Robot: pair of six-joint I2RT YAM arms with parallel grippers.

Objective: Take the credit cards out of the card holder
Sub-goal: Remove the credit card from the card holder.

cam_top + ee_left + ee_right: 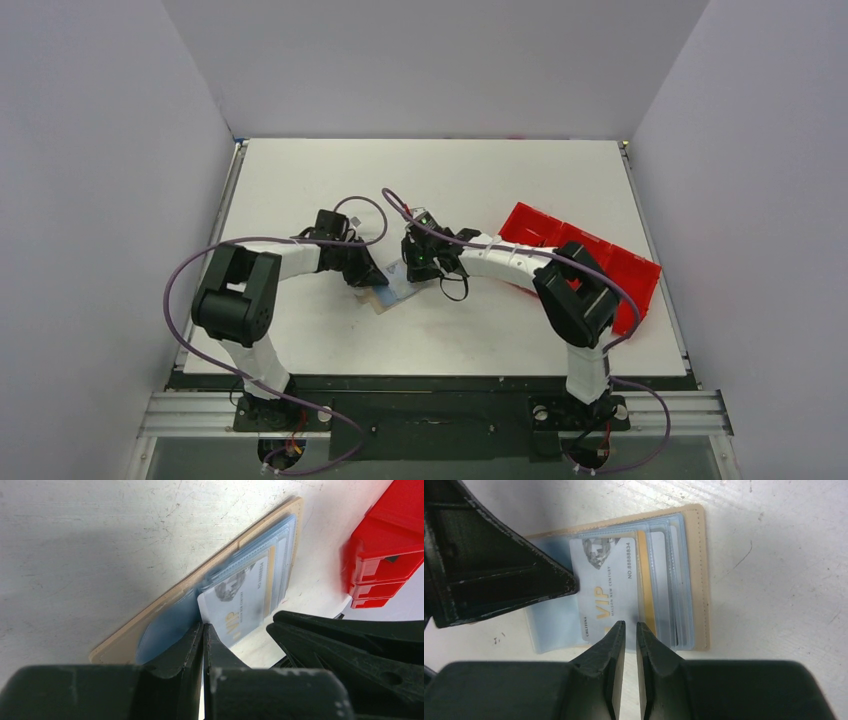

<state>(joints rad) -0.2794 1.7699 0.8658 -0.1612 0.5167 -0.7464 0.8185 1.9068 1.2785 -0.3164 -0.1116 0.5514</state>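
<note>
So the card holder [700, 580] lies open on the surface between both arms. The top credit card [606, 585] points its long axis straight at the right gripper [626, 625], whose jaws are cracked slightly apart at the card's near edge with nothing pinched. The left gripper [203, 626] is clenched, tip at the holder.

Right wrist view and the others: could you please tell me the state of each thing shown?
card holder: open, flat on the table.
VIP card: lying flat on the clear sleeves.
left gripper: shut, tip on the clear sleeves.
right gripper: slightly open, above the card's edge.
red tray: upright, partly behind the right arm.
</note>
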